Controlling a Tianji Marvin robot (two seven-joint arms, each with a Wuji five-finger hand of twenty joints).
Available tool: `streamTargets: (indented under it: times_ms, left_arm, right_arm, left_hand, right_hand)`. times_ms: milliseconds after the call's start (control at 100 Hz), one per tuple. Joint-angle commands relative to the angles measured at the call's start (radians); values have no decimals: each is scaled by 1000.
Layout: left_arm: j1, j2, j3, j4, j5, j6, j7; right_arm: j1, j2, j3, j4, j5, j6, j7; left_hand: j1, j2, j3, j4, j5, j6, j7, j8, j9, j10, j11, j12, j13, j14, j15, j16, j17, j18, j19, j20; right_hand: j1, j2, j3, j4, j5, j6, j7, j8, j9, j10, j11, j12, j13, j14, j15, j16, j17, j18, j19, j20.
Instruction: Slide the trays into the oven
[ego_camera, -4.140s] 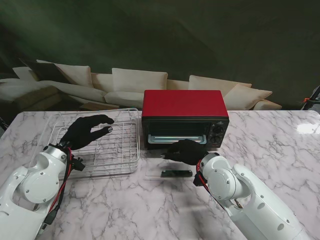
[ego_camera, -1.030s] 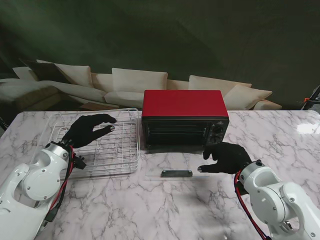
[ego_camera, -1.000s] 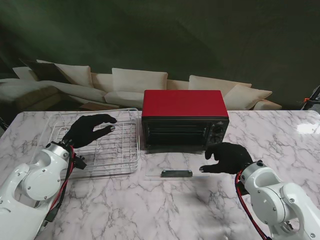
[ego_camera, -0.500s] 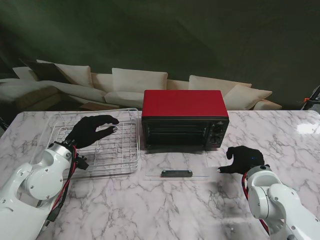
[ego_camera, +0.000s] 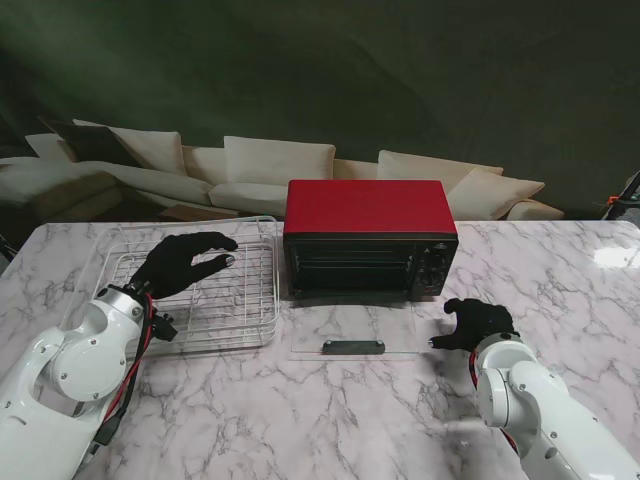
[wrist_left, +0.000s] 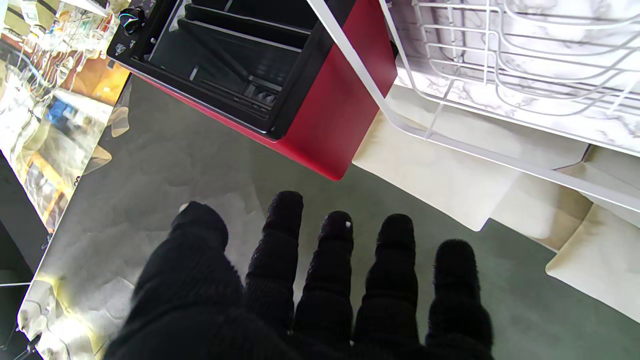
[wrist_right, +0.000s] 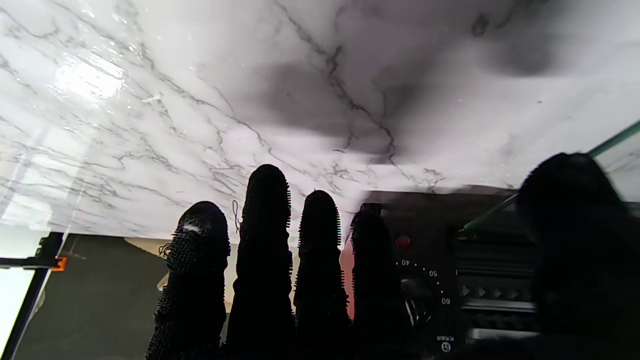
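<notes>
The red oven (ego_camera: 365, 208) stands at the table's middle, its glass door (ego_camera: 350, 325) lying flat toward me with the dark handle (ego_camera: 352, 347) at the near edge. A wire rack tray (ego_camera: 215, 290) lies on the marble left of the oven. My left hand (ego_camera: 185, 262) hovers over the rack, open, fingers spread and slightly curled, holding nothing. My right hand (ego_camera: 475, 325) is open just off the door's right edge. The left wrist view shows the oven's dark cavity (wrist_left: 235, 60) and the rack (wrist_left: 500, 70). The right wrist view shows the oven's dials (wrist_right: 420, 300).
White marble table (ego_camera: 300, 420) runs around everything. Beige sofas (ego_camera: 280, 165) stand behind the far edge. The oven's knobs (ego_camera: 435, 265) sit on its front right.
My right hand left the lowered door and swung out to the right, then settled close to the door's right edge. My left hand stayed over the rack, barely shifting.
</notes>
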Motion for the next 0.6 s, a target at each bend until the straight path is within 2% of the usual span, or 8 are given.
streamTargets:
  times_ms: [0, 140, 330, 490, 530, 590]
  left_arm:
    - [2, 0, 2, -4, -1, 4, -16]
    - [4, 0, 2, -4, -1, 4, -16]
    - [8, 0, -1, -8, -2, 9, -19]
    - [8, 0, -2, -7, -2, 8, -19]
    - [8, 0, -2, -7, -2, 8, -20]
    - [7, 1, -2, -7, -2, 8, -21]
  right_arm:
    - [6, 1, -12, 8, -9, 6, 20]
    - [32, 3, -47, 28, -14, 16, 33]
    - [72, 9, -97, 62, -9, 41, 70]
    - [96, 12, -132, 90, 4, 55, 82]
    - [101, 13, -138, 94, 8, 59, 88]
    - [106, 14, -146, 100, 16, 61, 95]
  left_hand:
    - [15, 44, -27, -17, 20, 12, -8, -2, 27, 7, 3, 12, 10, 9, 14, 16, -10, 23, -15, 18]
    - [14, 45, -28, -17, 20, 13, -8, -2, 29, 6, 4, 12, 12, 9, 15, 17, -10, 23, -15, 18]
    - [17, 44, -27, -17, 28, 16, -4, 1, 34, 8, 6, 13, 13, 8, 15, 17, -10, 24, -15, 18]
    - [15, 45, -28, -17, 27, 17, -4, 2, 36, 8, 7, 14, 14, 9, 16, 17, -10, 25, -14, 18]
    - [15, 45, -28, -17, 27, 17, -5, 1, 36, 8, 7, 14, 14, 9, 16, 17, -11, 25, -15, 17]
    - [15, 45, -28, -17, 27, 17, -5, 1, 36, 8, 7, 14, 14, 10, 16, 18, -9, 25, -14, 18]
  right_hand:
    - [-33, 14, -15, 7, -41, -28, -23, -42, -28, 7, 3, 11, -17, -6, 9, 3, -14, 1, -7, 25]
    - [-24, 20, -18, 10, -75, 7, -36, -70, -39, 4, 8, 22, -18, -9, 13, 8, -14, 0, -9, 28]
    - [-44, 94, -46, 11, -90, 47, -31, -89, -61, 8, 11, 29, -33, -9, 14, 9, -24, -4, -13, 33]
    - [-90, 154, -69, 8, -89, 42, -22, -94, -74, 13, 12, 31, -42, -10, 14, 9, -30, -7, -17, 36]
    - [-117, 185, -79, 5, -99, 31, -24, -95, -84, 14, 10, 31, -50, -11, 12, 9, -35, -9, -20, 36]
    - [-133, 192, -87, 3, -101, 11, -22, -95, -88, 14, 11, 31, -57, -11, 12, 9, -40, -9, -23, 36]
